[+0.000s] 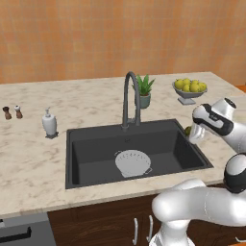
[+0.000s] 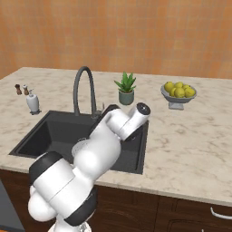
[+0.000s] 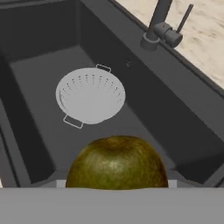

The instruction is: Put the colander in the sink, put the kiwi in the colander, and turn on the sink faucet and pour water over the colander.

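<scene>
The kiwi (image 3: 117, 162) sits right at the tool, a brownish-green oval filling the bottom middle of the hand view, and the tool (image 1: 192, 134) is closed on it with its jaws spread about the fruit's width. In the left base view a sliver of green shows just left of the white hand, above the right rim of the sink (image 1: 77, 158). The tool hangs over that right edge, not yet above the colander (image 1: 133, 162).

The colander rests upright on the sink floor, near the middle of the basin and a little toward the far wall. It is white, round and perforated, with two small wire handles on opposite sides, clear in the hand view. It is well apart from the kiwi and touches none of the sink walls.

The sink faucet (image 1: 130, 98) stands at the far rim of the sink, centred, its arched spout curving toward the basin. No water is visible from it.

On the worktop (image 1: 33, 158), a white soap dispenser (image 1: 49, 123) stands just beyond the sink's far left corner. Two small shakers (image 1: 12, 112) stand farther left, close together. A potted plant (image 1: 143, 91) stands just right of the faucet, farther back. A grey footed bowl of lemons (image 1: 189, 89) stands to the far right, well apart from the sink.
</scene>
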